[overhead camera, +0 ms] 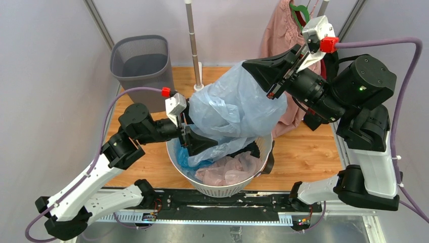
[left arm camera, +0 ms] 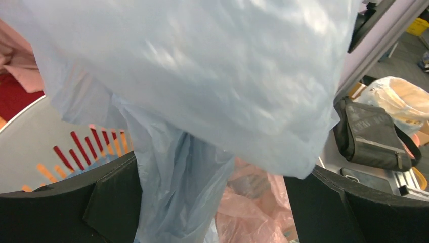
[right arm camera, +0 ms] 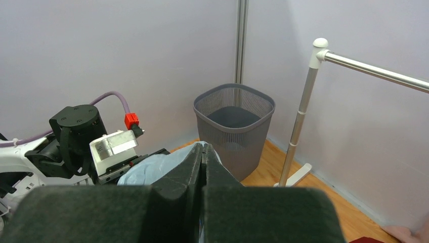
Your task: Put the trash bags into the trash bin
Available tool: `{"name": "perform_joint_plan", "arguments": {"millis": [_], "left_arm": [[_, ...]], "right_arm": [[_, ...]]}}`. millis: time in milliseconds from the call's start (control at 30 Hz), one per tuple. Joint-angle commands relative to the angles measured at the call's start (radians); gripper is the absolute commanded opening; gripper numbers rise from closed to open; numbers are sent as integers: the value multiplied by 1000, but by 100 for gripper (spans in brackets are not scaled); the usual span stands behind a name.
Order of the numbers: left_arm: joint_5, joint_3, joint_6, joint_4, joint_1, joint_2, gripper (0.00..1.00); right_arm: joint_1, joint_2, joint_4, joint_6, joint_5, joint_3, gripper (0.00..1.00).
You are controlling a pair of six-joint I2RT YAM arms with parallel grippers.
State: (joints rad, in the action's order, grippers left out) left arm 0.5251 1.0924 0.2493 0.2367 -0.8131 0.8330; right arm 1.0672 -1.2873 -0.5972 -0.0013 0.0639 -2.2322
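Trash bag [overhead camera: 230, 106], pale blue, hangs clamped by the right gripper [overhead camera: 255, 71], outstretched high at upper centre; left gripper [overhead camera: 202, 144], lower, gapes around its tail.

Trash bag [overhead camera: 230, 109]: pale blue, see-through. Trash bin [overhead camera: 143, 63]: dark grey mesh. Basket [overhead camera: 217, 190]: white, slotted, with pink plastic [overhead camera: 227, 171] inside. Garment [overhead camera: 281, 35] far right: dusty pink, on a green hanger [overhead camera: 302, 12]. Surface [overhead camera: 308, 152]: orange-brown wood grain. Left arm [overhead camera: 96, 174] and right arm [overhead camera: 377, 167]: black and white.
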Motion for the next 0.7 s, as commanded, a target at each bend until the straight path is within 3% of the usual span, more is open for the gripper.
{"name": "perform_joint_plan", "arguments": {"millis": [0,67,200,233,433,667], "left_arm": [[29,-8,-3,-35,-24,29,100],[17,-7,-36,0,-26,41,92],[-29,10,-101,92,-26,54,49],[-41,10,-113,109,-26,53,42],[-147,-14,-135,173,-26,49,28],[-328,-34,-131,309,-26,80,26]], "right_arm": [[8,-5,38,-5,-25,-42,0],[8,-8,38,-5,-25,-47,0],[8,12,37,-5,-10,-47,0],[8,18,37,-5,-7,-46,0],[8,56,38,-18,14,-46,0],[8,105,41,-47,50,-56,0]]}}
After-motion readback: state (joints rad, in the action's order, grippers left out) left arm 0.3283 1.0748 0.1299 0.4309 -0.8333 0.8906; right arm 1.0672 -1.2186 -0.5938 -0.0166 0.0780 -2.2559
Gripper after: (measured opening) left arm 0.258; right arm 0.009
